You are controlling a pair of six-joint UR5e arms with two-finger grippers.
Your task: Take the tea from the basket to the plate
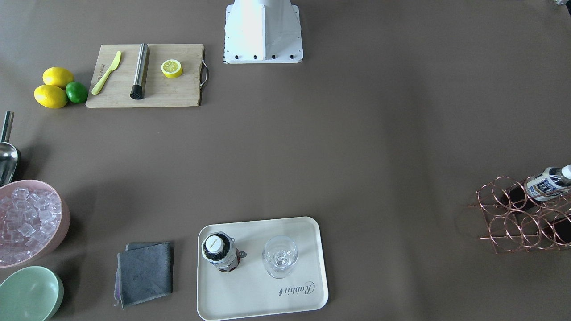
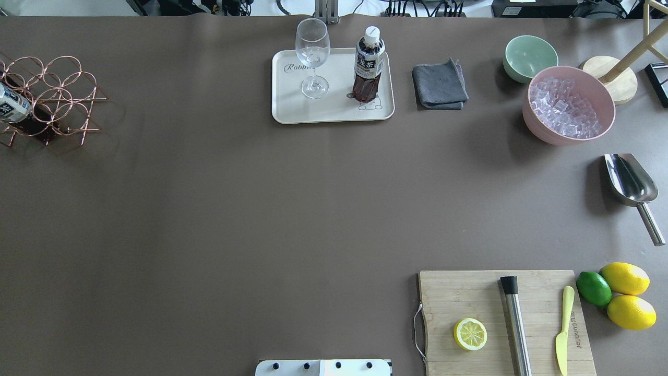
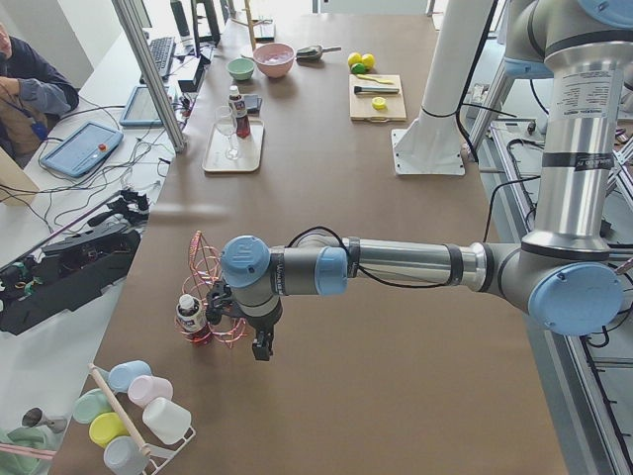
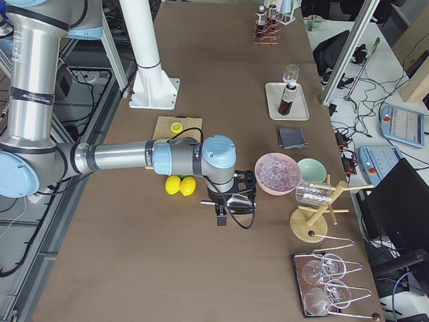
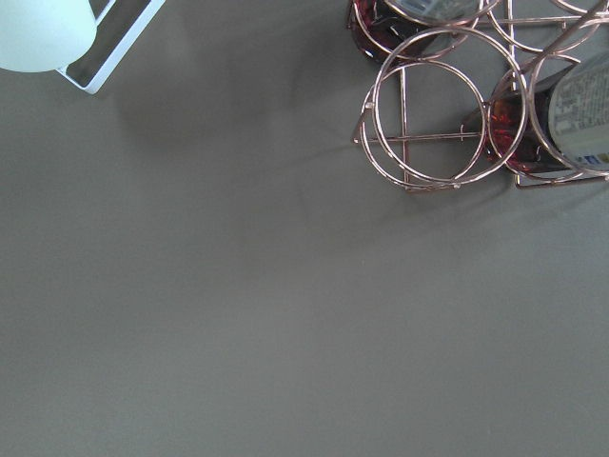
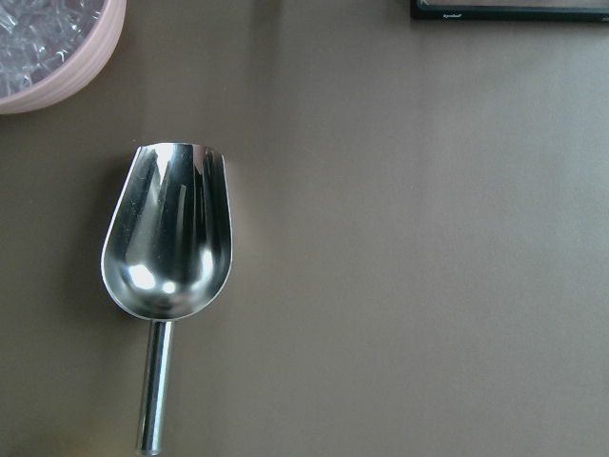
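Note:
One tea bottle stands upright on the cream plate, beside a clear glass; it also shows in the front view. The copper wire basket sits at the table's left end with another tea bottle lying in it. In the left wrist view the basket's rings and dark bottles show at the top right. My left gripper hangs just beside the basket; it is open. My right gripper hangs over the metal scoop; it is open.
A grey cloth, a green bowl and a pink bowl of ice lie right of the plate. A cutting board with half a lemon, a muddler and a knife sits front right, with lemons and a lime beside it.

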